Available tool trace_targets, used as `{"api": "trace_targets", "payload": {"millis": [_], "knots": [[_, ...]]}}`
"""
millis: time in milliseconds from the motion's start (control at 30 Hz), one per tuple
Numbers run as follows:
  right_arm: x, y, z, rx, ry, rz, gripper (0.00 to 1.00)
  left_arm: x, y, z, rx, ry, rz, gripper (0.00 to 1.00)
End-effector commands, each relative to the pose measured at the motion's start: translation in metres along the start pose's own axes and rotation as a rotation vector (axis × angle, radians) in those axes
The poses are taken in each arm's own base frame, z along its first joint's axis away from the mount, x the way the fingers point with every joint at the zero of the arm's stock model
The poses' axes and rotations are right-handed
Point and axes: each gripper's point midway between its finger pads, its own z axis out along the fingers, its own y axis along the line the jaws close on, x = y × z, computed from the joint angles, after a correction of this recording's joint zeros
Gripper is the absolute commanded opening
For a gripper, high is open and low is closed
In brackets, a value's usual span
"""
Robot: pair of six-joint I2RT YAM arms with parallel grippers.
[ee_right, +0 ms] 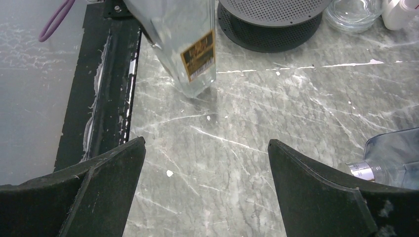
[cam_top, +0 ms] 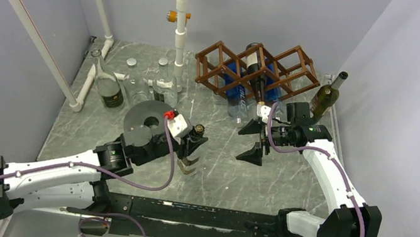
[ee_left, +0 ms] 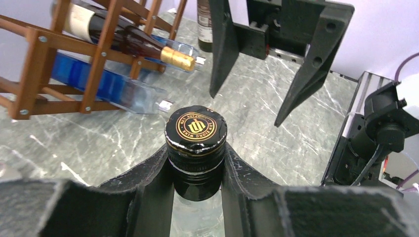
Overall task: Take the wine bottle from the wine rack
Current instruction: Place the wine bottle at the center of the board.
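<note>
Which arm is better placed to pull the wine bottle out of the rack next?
Right. The right gripper is open and empty, close to the wine rack holding the wine bottle; the left gripper is shut on a clear bottle.

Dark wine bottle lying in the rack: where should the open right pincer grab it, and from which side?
Grip the wine bottle by its gold-foiled neck, which pokes out of the rack toward the arms. Bring the right pincer in from that near side, astride the neck, probably pulling along its axis; the frame cages the body.
</note>
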Motion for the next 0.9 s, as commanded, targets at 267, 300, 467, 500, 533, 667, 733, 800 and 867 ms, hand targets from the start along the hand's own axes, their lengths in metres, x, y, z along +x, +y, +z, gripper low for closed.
{"api": "trace_targets", "payload": {"millis": [267, 300, 467, 500, 533, 667, 733, 800, 867], "knots": [[-0.012, -0.005, -0.002, 0.007, -0.010, -0.073, 0.98, -0.104, 0.053, -0.039, -0.212, -0.072, -0.081, 0.00], [-0.012, -0.005, -0.002, 0.008, -0.010, -0.073, 0.98, -0.104, 0.058, -0.042, -0.235, -0.056, -0.084, 0.00], [-0.012, -0.006, -0.002, 0.008, -0.007, -0.072, 0.98, -0.116, 0.082, -0.059, -0.352, -0.013, -0.067, 0.00], [-0.011, -0.006, -0.002, 0.008, -0.006, -0.070, 0.98, -0.118, 0.088, -0.064, -0.387, -0.009, -0.060, 0.00], [-0.011, -0.006, -0.002, 0.008, -0.006, -0.070, 0.98, -0.120, 0.096, -0.069, -0.423, -0.005, -0.051, 0.00], [-0.011, -0.006, -0.002, 0.008, -0.004, -0.070, 0.98, -0.127, 0.125, -0.094, -0.583, -0.012, -0.024, 0.00], [-0.011, -0.006, -0.002, 0.007, -0.003, -0.070, 0.98, -0.128, 0.141, -0.109, -0.677, -0.018, -0.009, 0.00], [-0.011, -0.006, -0.002, 0.005, -0.002, -0.069, 0.98, -0.130, 0.155, -0.124, -0.766, -0.045, 0.008, 0.00], [-0.010, -0.006, -0.002, 0.003, -0.002, -0.066, 0.98, -0.133, 0.166, -0.137, -0.841, -0.082, 0.027, 0.00]]}}
